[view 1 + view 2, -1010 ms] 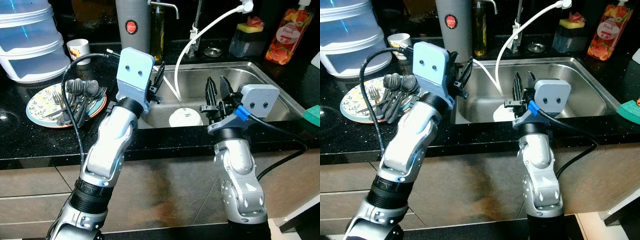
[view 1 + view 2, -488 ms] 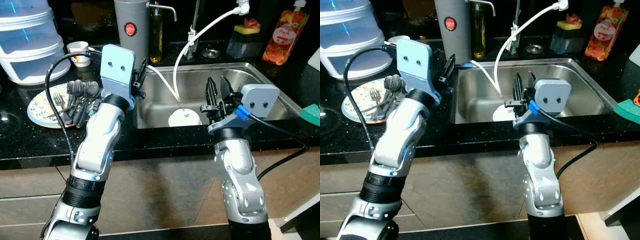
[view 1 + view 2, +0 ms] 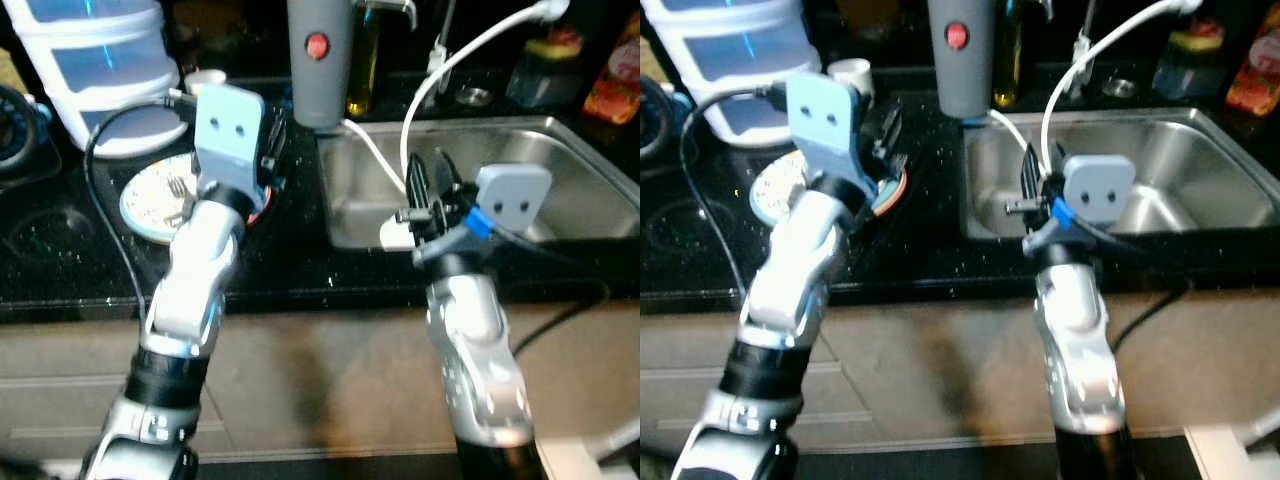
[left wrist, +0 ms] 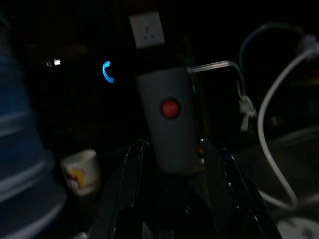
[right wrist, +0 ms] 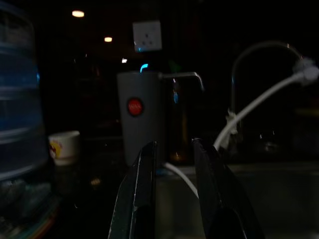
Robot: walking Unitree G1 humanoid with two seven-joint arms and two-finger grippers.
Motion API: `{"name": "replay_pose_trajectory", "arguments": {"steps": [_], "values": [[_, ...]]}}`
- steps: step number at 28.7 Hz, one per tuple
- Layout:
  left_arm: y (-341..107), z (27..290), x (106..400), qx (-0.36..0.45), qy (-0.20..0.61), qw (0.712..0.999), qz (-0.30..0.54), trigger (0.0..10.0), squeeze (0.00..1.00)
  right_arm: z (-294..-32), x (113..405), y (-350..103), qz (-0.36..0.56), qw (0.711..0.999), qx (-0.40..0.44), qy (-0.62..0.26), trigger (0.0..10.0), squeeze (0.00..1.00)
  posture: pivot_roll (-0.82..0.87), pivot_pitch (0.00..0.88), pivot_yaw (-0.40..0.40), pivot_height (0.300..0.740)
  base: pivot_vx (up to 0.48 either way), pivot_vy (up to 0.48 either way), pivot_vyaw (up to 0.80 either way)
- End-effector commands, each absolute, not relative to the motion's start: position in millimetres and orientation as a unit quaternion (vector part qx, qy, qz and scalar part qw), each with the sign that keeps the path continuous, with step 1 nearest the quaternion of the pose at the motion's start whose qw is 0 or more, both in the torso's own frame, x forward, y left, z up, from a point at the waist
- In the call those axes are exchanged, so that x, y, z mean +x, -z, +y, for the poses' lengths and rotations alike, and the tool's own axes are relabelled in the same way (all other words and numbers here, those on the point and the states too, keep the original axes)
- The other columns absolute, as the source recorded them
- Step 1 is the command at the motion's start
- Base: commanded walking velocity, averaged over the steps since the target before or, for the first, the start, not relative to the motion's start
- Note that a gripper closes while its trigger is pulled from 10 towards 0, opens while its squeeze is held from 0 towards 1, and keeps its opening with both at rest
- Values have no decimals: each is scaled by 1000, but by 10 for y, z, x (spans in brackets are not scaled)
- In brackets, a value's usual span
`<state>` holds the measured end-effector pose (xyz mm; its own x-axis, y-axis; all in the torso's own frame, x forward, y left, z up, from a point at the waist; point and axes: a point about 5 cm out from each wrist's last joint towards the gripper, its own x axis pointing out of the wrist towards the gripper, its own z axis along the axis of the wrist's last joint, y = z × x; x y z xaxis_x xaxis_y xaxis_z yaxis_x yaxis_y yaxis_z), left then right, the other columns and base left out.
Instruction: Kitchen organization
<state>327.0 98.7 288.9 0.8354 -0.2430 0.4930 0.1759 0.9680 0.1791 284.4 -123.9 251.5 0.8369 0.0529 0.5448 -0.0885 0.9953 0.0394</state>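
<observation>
**A:** Over on the left counter, below and slightly left of the left gripper's fingers, sits the patterned plate (image 3: pixel 150 200) with the cutlery (image 3: pixel 180 192) on it. That's what the next move turns on, I'd say.

**B:** Which way does the plate lie from the fingers?

**A:** Slightly left of them and under them. The blue wrist block hangs over the plate's right edge, and the fingers point far, toward the grey dispenser (image 3: pixel 320 60) with the red button. The forks lie roughly near to far across the plate, though blur makes the exact axis hard to read.

**B:** So the left arm is the nearer one?

**A:** Clearly. The right gripper (image 3: pixel 428 188) hovers over the near rim of the sink (image 3: pixel 560 170), well apart from the plate. A white dish (image 3: pixel 395 234) lies in the basin just below it, so that arm is better placed for the sink.

**B:** Are the left fingers spread?

**A:** Yes. In the left wrist view the two fingers (image 4: pixel 130 169) stand apart with the dispenser framed between them, nothing held, nothing touched.

**B:** And the right?

**A:** Also parted, a narrower gap, empty. The white hose (image 5: pixel 259 99) and the cup (image 5: pixel 64 147) show beyond them.

**B:** What would the reach need?

**A:** My guess: the left wrist would have to tip down and draw a little left to meet the cutlery.
</observation>
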Motion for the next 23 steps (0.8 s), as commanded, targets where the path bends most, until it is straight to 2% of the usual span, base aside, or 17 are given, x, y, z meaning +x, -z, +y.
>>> {"name": "replay_pose_trajectory", "arguments": {"steps": [1,7,17,19,20,21,23], "values": [[-2856,994,3272,75,107,956,-261,10000,0,-1221,2835,-2488,-278,959,34,-37,10000,0,1,0,22,740,0,0,0],[-2817,1007,3274,76,104,958,-256,10000,0,-1225,2843,-2493,-279,959,24,-41,10000,0,2,0,19,740,0,0,0],[-2692,1310,3272,99,34,966,-236,10000,0,-1304,2993,-2555,-277,958,-2,-69,10000,0,69,0,-75,740,0,0,0],[-2633,1465,3270,120,5,968,-221,10000,0,-1362,3050,-2575,-274,959,-14,-75,10000,0,95,16,-126,740,0,0,0],[-2633,1465,3270,120,5,968,-221,10000,0,-1362,3050,-2575,-274,959,-14,-75,10000,0,95,16,-126,740,0,0,0],[-2553,1642,3290,138,-21,973,-186,10000,0,-1483,3109,-2588,-269,960,-33,-66,10000,0,96,22,-134,740,0,0,0],[-2508,1743,3306,145,-32,975,-164,10000,0,-1580,3138,-2598,-267,961,-42,-55,10000,0,96,22,-134,740,0,0,0]]}}
